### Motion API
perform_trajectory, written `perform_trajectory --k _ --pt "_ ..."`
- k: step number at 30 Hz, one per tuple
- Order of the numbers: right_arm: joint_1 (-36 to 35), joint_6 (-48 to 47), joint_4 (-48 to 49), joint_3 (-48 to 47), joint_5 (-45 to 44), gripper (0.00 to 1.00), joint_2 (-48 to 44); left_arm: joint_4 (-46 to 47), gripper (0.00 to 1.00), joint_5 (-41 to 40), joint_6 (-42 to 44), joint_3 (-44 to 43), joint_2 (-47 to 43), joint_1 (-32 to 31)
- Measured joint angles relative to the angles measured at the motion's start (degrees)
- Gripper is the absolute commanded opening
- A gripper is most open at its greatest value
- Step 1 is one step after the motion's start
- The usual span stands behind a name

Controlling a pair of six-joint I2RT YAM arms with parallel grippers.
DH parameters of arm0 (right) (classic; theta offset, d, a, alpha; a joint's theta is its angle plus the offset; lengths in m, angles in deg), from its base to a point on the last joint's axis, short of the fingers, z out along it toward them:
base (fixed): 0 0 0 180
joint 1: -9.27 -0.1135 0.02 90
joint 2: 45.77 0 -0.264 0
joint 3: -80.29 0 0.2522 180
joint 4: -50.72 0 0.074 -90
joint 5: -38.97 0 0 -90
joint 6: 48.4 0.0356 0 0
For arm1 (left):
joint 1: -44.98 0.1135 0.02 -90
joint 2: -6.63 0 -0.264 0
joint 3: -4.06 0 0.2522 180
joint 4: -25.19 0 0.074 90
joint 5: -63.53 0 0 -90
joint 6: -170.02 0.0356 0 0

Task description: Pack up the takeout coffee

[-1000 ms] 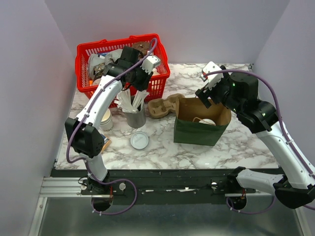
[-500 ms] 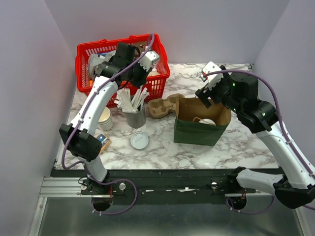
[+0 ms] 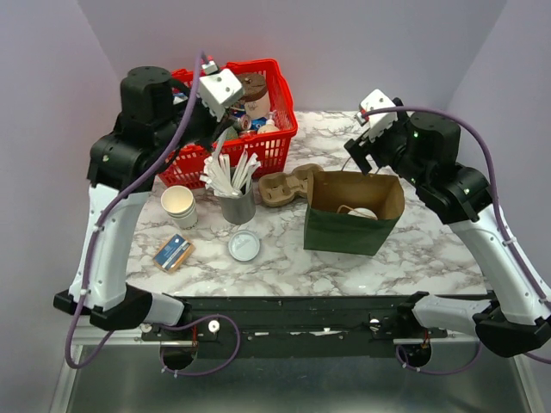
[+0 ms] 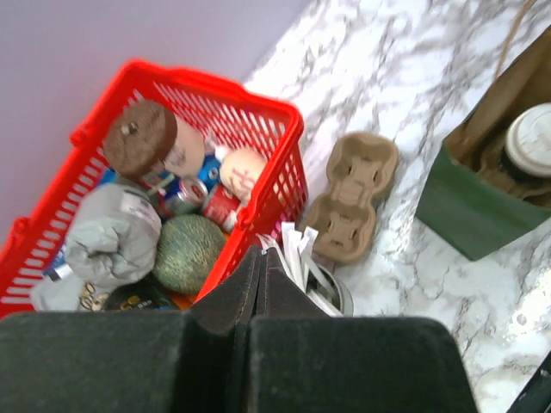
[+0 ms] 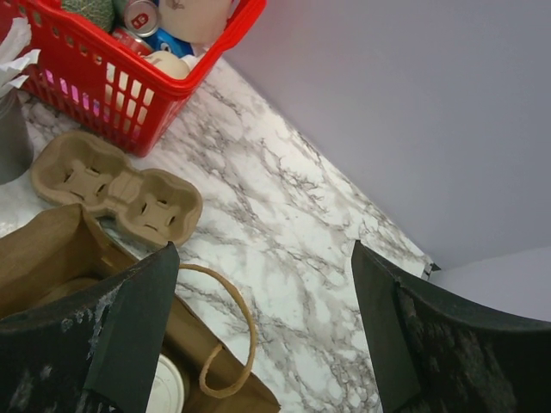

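Since one second ago, the left arm has risen from the grey metal cup and now stands high above the back left corner of the white marble table (image 3: 430, 249). The left gripper (image 4: 261, 254) has closed in this time: its two black fingers are pressed together and a thin white stick is between them. The right arm has almost not moved. The right gripper (image 5: 263, 249) hangs above the far edge of the paper bag with a green outside and brown inside (image 3: 340, 237); its fingers stand wide apart and hold nothing.

The takeout coffee (image 3: 362, 212), a small paper cup with a round white plastic lid, stands inside this bag, and only its lid can be seen from above. The bag is upright and open on the right half of the table. Just beside its left side lies a brown cardboard cup carrier (image 3: 288, 185). Left of the carrier stands the grey metal cup with white sticks (image 3: 237, 206), then a stack of paper cups without lids (image 3: 178, 205). A loose flat white lid (image 3: 244, 247) lies nearer to the front edge.
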Motion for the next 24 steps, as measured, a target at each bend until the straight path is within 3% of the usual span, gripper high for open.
perform_trajectory --k 8,14,18,24 --pt "4.0 0.52 0.04 -2.34 -4.42 0.89 1.99 5.97 0.0 14.56 -4.33 -3.87 -4.02 0.0" --pt "11.13 3.98 -0.24 -4.04 -6.91 0.89 3.93 24.79 0.0 31.71 -23.52 4.85 -3.89 -0.85" --pt "13.84 6.08 -0.63 -3.91 -6.91 0.89 3.26 32.02 0.0 36.2 -30.21 6.21 1.2 -3.45" --pt "15.13 7.56 -0.9 -0.94 -6.67 0.9 0.02 33.88 0.0 37.92 -32.41 6.84 6.58 -7.91"
